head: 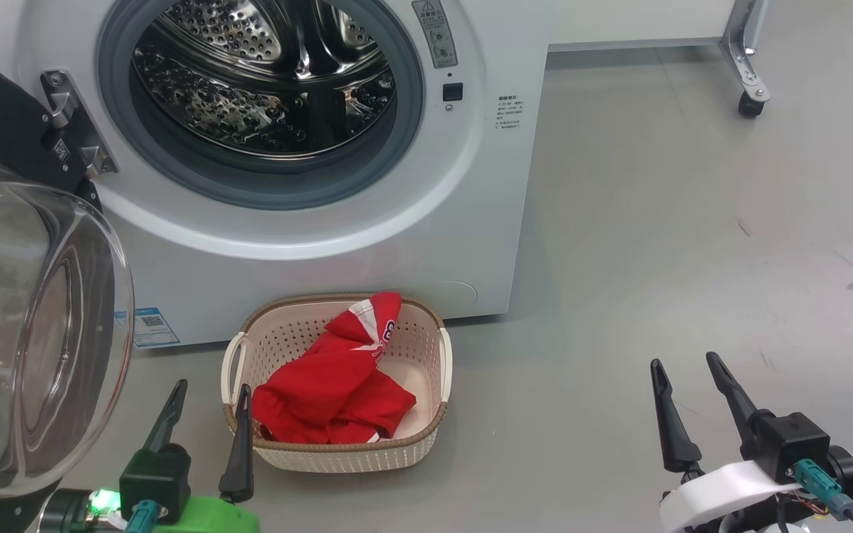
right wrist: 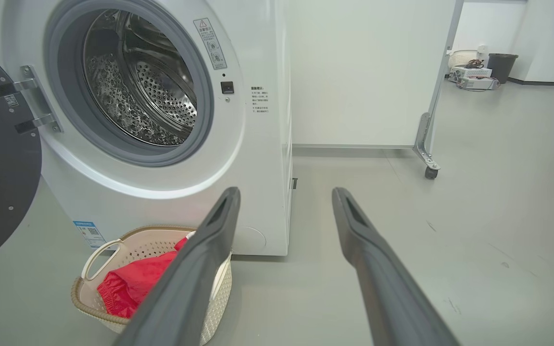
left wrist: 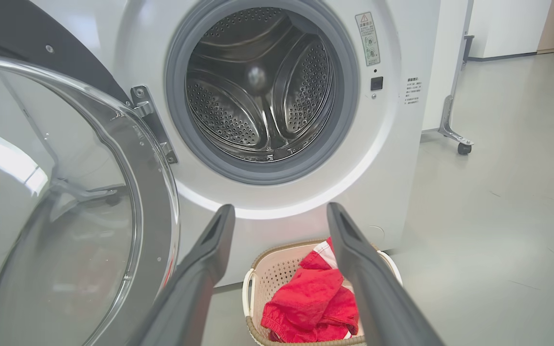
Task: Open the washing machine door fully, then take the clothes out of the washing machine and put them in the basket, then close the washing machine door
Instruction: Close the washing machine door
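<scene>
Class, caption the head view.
Red clothes lie in the cream perforated basket before the white washing machine, round glass door open.

One washing machine (head: 471,222) is counted at upper left, with one door (head: 34,326) at the left edge. One basket (head: 338,455) and one heap of red clothes (head: 330,385) are counted at lower centre; separate garments cannot be told. Two pincers are counted: the left pincer (head: 213,386) and the right pincer (head: 684,360).

White washing machine (head: 471,185), grey seal (head: 197,181), hole-speckled steel drum (head: 249,111); its door (head: 27,326) is rimmed glossy black. Red clothes (head: 330,385) (white stripes showing) in a cream perforated basket (head: 345,455), brown woven rim. Pale grey floor (head: 656,259).
</scene>
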{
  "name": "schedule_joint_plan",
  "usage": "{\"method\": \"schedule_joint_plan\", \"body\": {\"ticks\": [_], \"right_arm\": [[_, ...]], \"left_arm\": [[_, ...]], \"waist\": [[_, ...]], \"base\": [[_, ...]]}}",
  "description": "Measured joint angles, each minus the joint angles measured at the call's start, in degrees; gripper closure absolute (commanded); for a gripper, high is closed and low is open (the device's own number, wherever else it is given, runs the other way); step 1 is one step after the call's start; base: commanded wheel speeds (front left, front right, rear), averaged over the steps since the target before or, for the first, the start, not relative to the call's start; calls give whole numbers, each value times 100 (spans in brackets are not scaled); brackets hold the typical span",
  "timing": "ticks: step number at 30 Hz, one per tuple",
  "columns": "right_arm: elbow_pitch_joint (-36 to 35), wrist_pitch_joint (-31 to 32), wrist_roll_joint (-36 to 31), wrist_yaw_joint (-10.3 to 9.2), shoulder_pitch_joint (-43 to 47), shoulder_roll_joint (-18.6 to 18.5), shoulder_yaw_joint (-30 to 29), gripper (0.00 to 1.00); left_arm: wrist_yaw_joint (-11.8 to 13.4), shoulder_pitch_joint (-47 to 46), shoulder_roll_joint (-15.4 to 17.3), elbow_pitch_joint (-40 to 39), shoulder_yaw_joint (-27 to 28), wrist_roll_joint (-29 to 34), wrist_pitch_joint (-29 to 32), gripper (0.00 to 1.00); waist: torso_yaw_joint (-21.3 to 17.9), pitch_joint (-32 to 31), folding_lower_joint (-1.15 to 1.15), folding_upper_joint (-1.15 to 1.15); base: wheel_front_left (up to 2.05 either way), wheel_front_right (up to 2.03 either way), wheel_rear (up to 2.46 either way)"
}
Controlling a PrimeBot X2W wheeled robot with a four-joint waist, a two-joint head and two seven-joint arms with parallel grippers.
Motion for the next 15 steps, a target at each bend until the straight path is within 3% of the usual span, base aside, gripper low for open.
{"method": "schedule_joint_plan", "body": {"ticks": [15], "right_arm": [[1, 9, 1, -35, 0, -12, 7, 0]], "left_arm": [[1, 4, 1, -36, 8, 1, 7, 0]], "waist": [[-26, -51, 0, 0]], "base": [[-2, 2, 0]]}}
